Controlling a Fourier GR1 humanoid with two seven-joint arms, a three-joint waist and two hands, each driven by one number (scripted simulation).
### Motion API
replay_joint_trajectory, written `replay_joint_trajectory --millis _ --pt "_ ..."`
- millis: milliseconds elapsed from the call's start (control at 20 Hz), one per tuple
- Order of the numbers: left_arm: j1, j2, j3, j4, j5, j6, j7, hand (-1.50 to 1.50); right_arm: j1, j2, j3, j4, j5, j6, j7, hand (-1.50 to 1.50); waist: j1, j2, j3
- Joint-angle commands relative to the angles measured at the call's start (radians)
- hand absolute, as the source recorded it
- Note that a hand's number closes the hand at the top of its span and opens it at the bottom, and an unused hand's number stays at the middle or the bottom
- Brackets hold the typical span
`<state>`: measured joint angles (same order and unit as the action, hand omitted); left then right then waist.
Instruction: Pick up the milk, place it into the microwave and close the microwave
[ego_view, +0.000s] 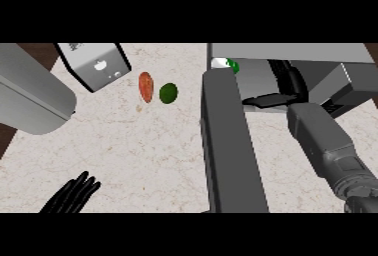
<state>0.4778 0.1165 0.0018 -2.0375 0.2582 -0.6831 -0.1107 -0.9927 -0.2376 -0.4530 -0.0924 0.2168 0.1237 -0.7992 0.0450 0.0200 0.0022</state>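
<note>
Though cluttered, pale marble counter (148, 145)

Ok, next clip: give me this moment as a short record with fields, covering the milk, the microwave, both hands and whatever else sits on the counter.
milk: white and green carton, partly visible inside the microwave, behind the door's top edge
microwave: body at upper right, door open, swung out toward the robot
right hand: reaching into the microwave cavity; fingers not clear
left hand: open, resting at lower left, fingers up
counter items: toaster, orange-red item, green item
task stage: milk appears inside, door not yet closed
</note>
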Motion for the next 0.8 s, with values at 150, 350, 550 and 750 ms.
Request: replay_joint_trajectory --millis 150,350,550,750 --pt "-0.055 -0.062 -0.094 0.067 -0.190 0.035 -0.041 -1.50 0.130 0.049 0.005 -0.030 -0.029 0.179 -0.070 -1.50 -0.033 -0.017 -0.002" --pt "-0.146 -0.091 -0.112 0.159 -0.270 0.081 -0.061 -1.50 0.227 0.141 0.051 -0.068 -0.009 0.161 -0.138 -1.50 -0.063 -0.028 -0.003" --pt "-0.180 -0.110 -0.143 0.187 -0.278 0.099 -0.018 1.50 0.349 0.135 0.081 -0.119 -0.005 0.122 -0.116 -1.50 -0.078 -0.033 -0.004" --pt "-0.297 -0.116 -0.161 0.297 -0.331 0.153 -0.051 1.50 0.468 0.099 0.104 -0.191 -0.003 0.129 -0.120 -1.50 -0.091 -0.033 -0.005"
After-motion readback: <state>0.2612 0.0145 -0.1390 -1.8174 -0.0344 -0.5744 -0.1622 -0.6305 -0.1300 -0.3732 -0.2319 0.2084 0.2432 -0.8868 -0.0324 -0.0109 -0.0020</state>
